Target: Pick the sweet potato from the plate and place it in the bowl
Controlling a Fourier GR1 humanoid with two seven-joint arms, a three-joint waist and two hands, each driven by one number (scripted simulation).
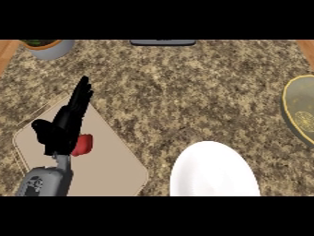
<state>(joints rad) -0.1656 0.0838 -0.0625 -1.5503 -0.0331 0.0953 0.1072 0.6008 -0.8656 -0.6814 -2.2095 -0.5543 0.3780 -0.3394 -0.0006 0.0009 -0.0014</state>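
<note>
Holds the left hand (59,131) open above the tan plate (119,159), fingers straight and pointing away, thumb spread to the left; grips nothing. Looks poised that way to bring the palm down beside the food before closing. Shows the reddish sweet potato (83,144) lying on the plate just at the palm's right side, partly hidden by it; touching or not, cannot tell. Puts the plate at the left of the bench (186,92), within this arm's reach, probably the reason for using the left hand. Leaves two candidates for the bowl: a white vessel (213,173) near the lower edge, close to the plate, and an olive-green round dish (309,113) far right. Cannot tell which. Shows no right hand.
</note>
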